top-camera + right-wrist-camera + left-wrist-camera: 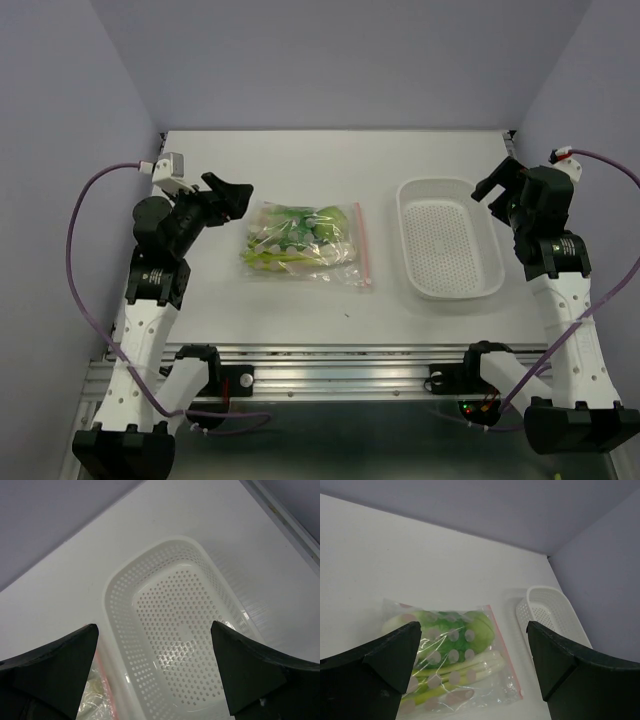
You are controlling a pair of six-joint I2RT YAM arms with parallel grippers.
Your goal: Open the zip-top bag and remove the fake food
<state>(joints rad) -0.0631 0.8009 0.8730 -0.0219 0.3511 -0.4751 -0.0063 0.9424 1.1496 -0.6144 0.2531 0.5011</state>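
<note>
The zip-top bag (305, 245) lies flat in the middle of the table, its pink-red zip strip (362, 245) along the right short edge, zipped. Inside it is the fake food (295, 232): green leafy pieces and yellow-green stalks. My left gripper (232, 190) hovers open just left of the bag, above the table. In the left wrist view the bag (455, 650) and the fake food (445, 640) show between the wide-apart fingers of the left gripper (472, 630). My right gripper (500, 178) hangs open over the tray's far right corner, holding nothing.
A white perforated tray (450, 250) stands right of the bag with nothing in it; the right wrist view shows its rim (112, 605) under the right gripper (152, 630) and a corner of the bag (95, 695). Purple walls close in the table on three sides.
</note>
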